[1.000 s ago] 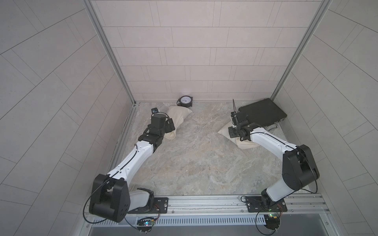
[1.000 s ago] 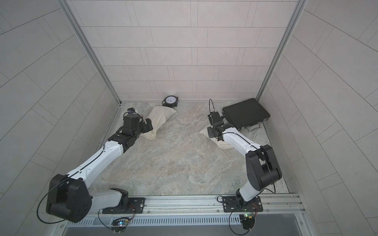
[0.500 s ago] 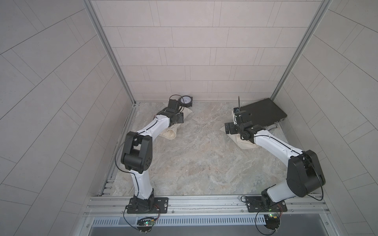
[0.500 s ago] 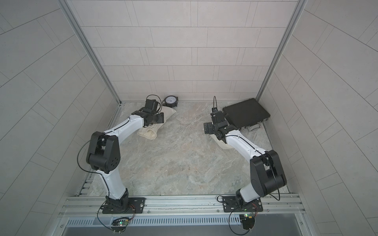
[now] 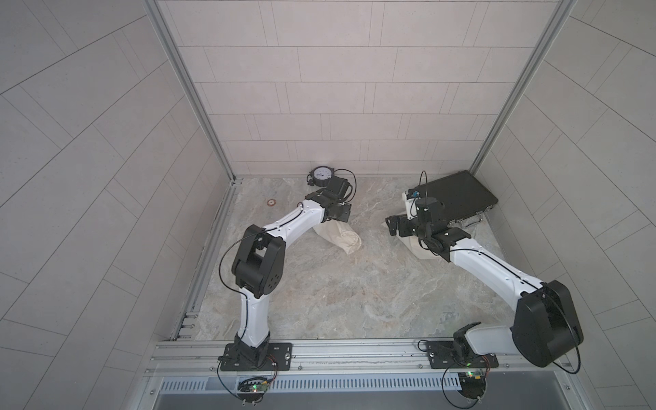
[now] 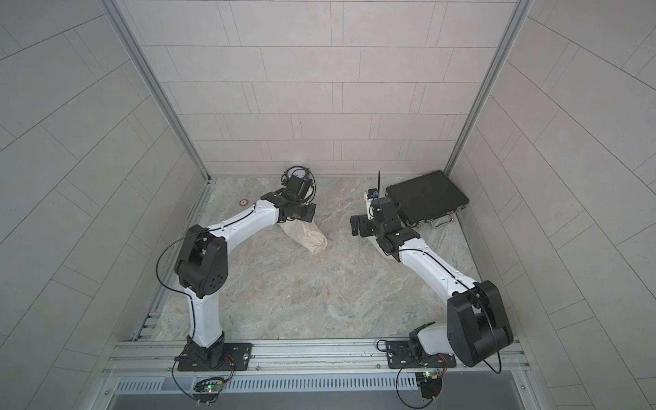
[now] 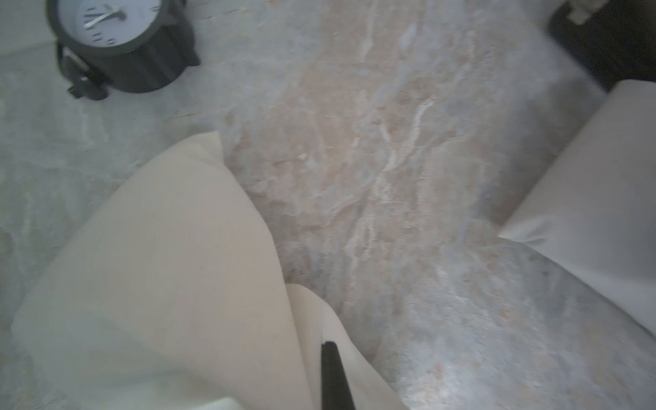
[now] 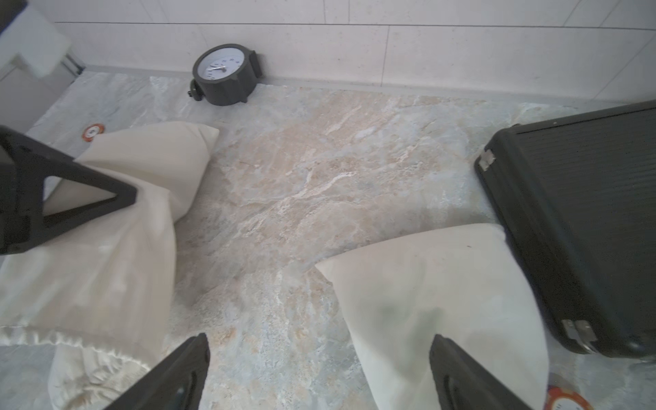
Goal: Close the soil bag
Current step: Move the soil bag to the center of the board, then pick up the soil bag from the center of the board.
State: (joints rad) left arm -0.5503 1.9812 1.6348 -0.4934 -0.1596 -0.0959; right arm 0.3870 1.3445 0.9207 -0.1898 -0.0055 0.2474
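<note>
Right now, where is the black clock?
In both top views the black clock stands at the far edge of the table against the back wall, left of centre, just beyond the cream bag on the left side.

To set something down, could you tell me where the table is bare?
The near half of the table, before the left bag and right bag, is bare; so is the strip between them. Crowded at the back: clock, case.

Soil bag (image 5: 342, 238) top under the left gripper (image 5: 339, 216); second bag (image 5: 419, 248) mostly beneath the right arm (image 5: 493, 268); blurred, edge-cropped clock (image 7: 117, 42).
</note>
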